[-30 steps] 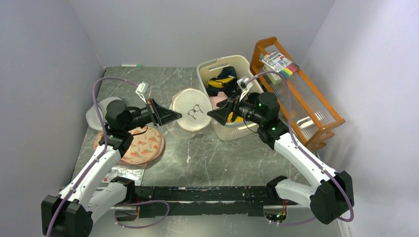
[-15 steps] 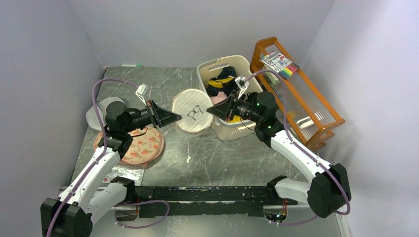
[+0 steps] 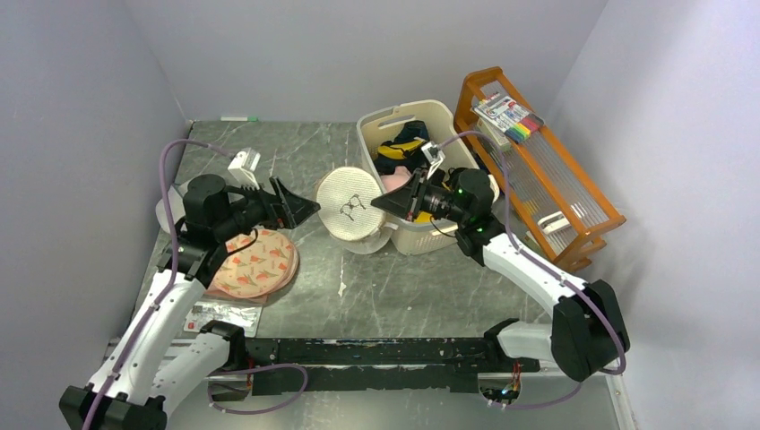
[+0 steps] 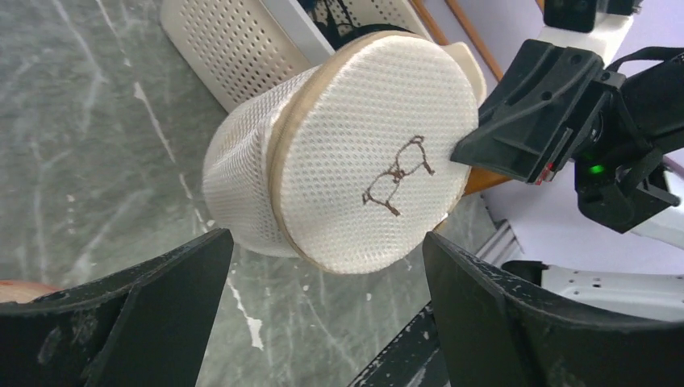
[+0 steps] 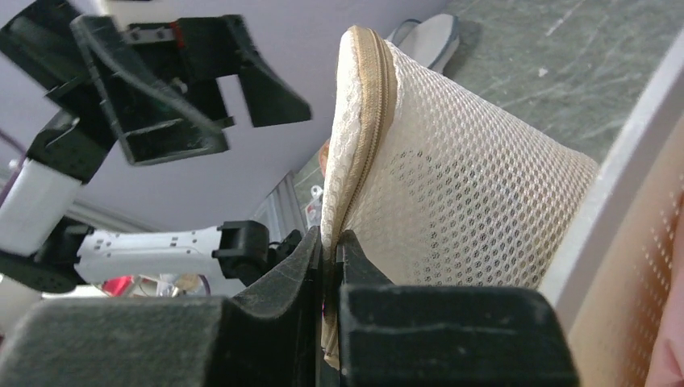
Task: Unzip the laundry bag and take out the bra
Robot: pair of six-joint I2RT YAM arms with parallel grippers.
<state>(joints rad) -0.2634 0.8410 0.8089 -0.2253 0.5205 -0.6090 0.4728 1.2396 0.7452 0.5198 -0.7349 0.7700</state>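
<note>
The round cream-white mesh laundry bag point(image 3: 352, 206) stands up on its edge between the two arms, just beside the near left corner of the white perforated plastic basket point(image 3: 414, 238); whether its lower edge touches the grey marbled table point(image 3: 403, 287) I cannot tell. Its flat face with the small black logo point(image 4: 397, 176) looks up and to the front, and its domed back looks toward the basket. The tan zip point(image 5: 369, 121) goes round the rim and appears closed; no zip pull is visible. The bra is not visible in any view; I judge it is inside the bag.

The right gripper point(image 3: 384, 201) is clamped on the rim at the zip, on the side of the bag that is toward the basket. The left gripper point(image 3: 303, 206) has its fingers apart and holds nothing; it is near the bag but not touching, and the bag lies straight ahead of it, between its two fingers point(image 4: 161, 314). The left gripper is therefore the free one for the zip; it must first find the pull on the rim.
</note>
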